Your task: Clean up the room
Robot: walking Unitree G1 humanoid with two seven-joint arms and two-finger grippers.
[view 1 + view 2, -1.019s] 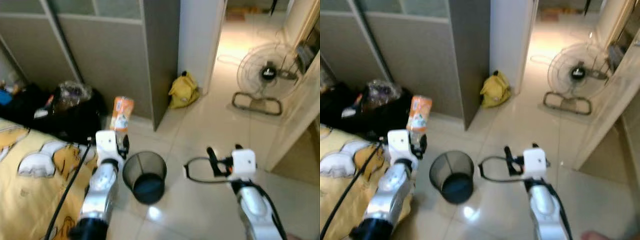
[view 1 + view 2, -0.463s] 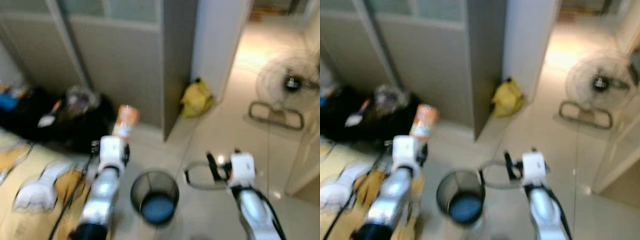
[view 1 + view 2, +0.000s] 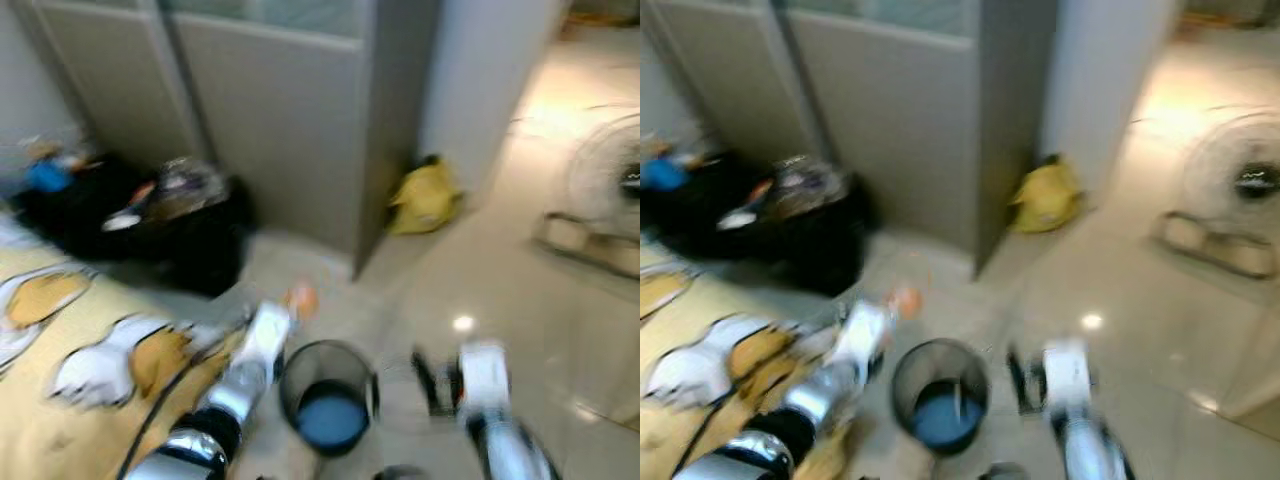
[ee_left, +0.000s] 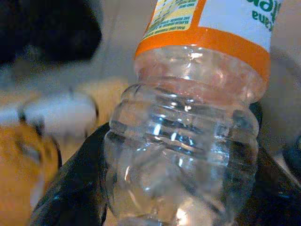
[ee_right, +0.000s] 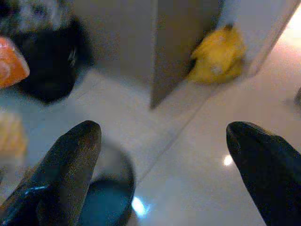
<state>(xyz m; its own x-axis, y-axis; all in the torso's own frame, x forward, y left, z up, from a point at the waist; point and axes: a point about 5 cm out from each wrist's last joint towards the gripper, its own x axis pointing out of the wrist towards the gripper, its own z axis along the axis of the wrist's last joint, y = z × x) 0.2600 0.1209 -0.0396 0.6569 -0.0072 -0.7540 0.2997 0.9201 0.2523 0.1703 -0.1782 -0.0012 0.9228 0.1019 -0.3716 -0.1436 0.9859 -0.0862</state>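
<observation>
My left gripper [image 4: 181,129] is shut on a clear plastic bottle [image 4: 188,141] with an orange and white label. In the blurred head views the bottle [image 3: 298,298] sticks out beyond the left gripper [image 3: 283,312], close to the far-left rim of a black mesh waste bin [image 3: 328,395] on the tiled floor. The bin's bottom looks blue. My right gripper [image 5: 162,136] is open and holds nothing, hovering just right of the bin [image 5: 110,207], with its fingers [image 3: 430,380] at about rim height.
A bed with a yellow cartoon sheet [image 3: 60,400] lies at my left. Black bags [image 3: 150,225] sit by the grey wardrobe panel [image 3: 300,130]. A yellow bag [image 3: 425,198] rests at the panel's corner. A floor fan [image 3: 610,190] stands at the right.
The camera has swung and the picture is blurred. My left gripper with the bottle now sits lower and closer to the bin's rim. The right gripper stays open beside the bin.
</observation>
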